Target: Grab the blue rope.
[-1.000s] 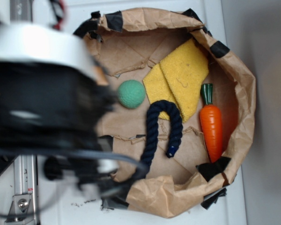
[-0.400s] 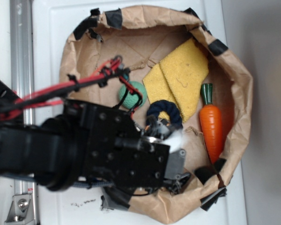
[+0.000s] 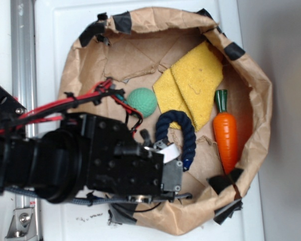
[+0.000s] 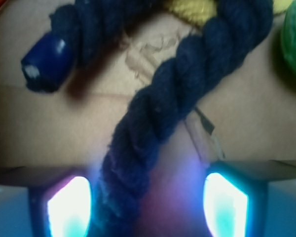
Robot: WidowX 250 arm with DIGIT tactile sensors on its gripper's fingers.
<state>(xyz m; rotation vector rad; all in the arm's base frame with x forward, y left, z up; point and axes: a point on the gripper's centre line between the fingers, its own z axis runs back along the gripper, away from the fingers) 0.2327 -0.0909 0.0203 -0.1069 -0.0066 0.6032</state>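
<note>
The blue rope (image 3: 176, 120) lies hook-shaped on the floor of the brown paper bag (image 3: 261, 100), its bright blue capped tip (image 3: 187, 163) beside the carrot. My gripper (image 3: 163, 152) is low over the rope's long limb, which is hidden under it in the exterior view. In the wrist view the rope (image 4: 187, 89) runs down between my two glowing pads (image 4: 69, 207), close to the left one, with a gap on the right. My gripper (image 4: 147, 207) is open around the rope. The capped tip (image 4: 45, 63) shows at the upper left.
A green ball (image 3: 142, 102) sits just left of the rope's bend. A yellow cloth (image 3: 193, 85) lies behind the rope, and an orange toy carrot (image 3: 226, 133) lies to the right. The bag's crumpled walls ring everything. A metal rail (image 3: 22, 50) runs along the left.
The arm swung in from a blur near the camera, dropped into the bag, then shifted left and toward the bag's front rim. More of the rope's bend and tip now shows.
</note>
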